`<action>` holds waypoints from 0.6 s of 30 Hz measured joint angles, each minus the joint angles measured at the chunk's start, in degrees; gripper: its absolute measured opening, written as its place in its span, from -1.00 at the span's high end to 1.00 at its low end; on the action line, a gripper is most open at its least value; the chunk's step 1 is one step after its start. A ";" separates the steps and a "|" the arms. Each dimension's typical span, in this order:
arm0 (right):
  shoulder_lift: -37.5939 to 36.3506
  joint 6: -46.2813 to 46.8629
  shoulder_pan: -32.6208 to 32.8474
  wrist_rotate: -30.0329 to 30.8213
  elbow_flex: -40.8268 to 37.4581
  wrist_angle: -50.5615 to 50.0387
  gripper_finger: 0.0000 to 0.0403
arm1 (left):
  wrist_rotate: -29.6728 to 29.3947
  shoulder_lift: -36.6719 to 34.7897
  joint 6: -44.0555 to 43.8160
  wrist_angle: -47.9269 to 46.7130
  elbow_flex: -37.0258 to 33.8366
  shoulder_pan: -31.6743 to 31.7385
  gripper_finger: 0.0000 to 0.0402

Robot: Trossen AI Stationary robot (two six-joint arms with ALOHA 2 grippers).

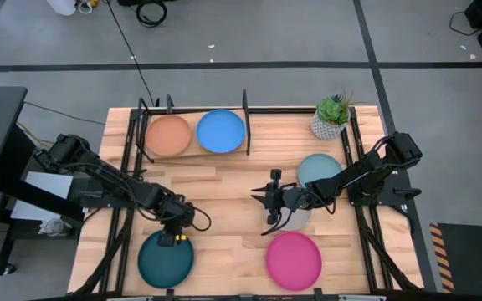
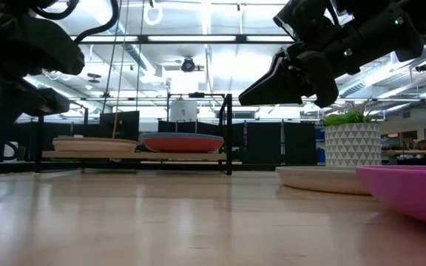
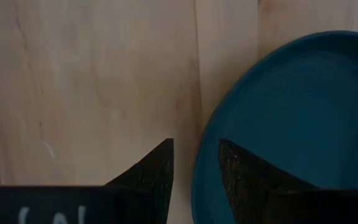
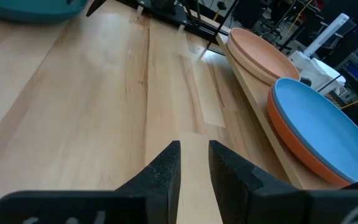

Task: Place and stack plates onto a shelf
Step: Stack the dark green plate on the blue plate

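From above, the wooden counter [image 1: 224, 209] carries the shelf [image 1: 192, 150] along its far edge, with a tan plate [image 1: 169, 135] and a blue plate [image 1: 221, 131] side by side on its board; the right wrist view reveals that the blue plate sits on an orange plate [image 4: 300, 152] whose rim shows underneath, and that the tan one also rests on a second, similarly coloured plate. The low view confirms both stacks on the shelf and shows the magenta plate [image 2: 413, 188] close at the near right, with a pale plate [image 2: 324, 179] behind it in front of the potted plant [image 2: 352, 140]. Overhead, the teal plate [image 1: 165, 258] lies at the near left of the counter, the magenta plate at the near right, a pale blue plate [image 1: 320, 170] near the plant, and a grey plate [image 1: 295, 219] mostly hidden under the right arm. The left claw [image 1: 174, 237] hangs at the far rim of the teal plate; its wrist view shows the fingers [image 3: 157, 171] slightly parted, straddling that rim, gripping nothing. The right claw [image 1: 272, 203] hovers above mid-counter, fingers [image 4: 166, 168] close together with a narrow gap, empty. All plates look round, matte, with low raised rims.
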 joint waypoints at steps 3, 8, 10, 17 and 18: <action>0.00 0.00 0.00 -0.10 0.02 -0.02 0.56 | 0.02 0.00 -0.03 -0.19 0.01 -0.92 0.34; 0.00 0.09 0.00 -0.49 0.01 -0.02 0.56 | -1.71 0.00 0.01 -1.59 -0.01 -2.44 0.34; 0.00 0.12 0.00 -0.50 0.02 -0.01 0.56 | -2.63 0.00 0.04 -1.82 -0.01 -3.00 0.34; 0.00 0.17 0.00 -0.55 0.00 -0.02 0.56 | -4.10 0.89 -0.23 -2.26 -0.01 -4.80 0.34; 0.00 0.17 0.00 -0.54 0.01 -0.02 0.56 | -4.11 1.38 -0.37 -2.41 -0.06 -5.07 0.34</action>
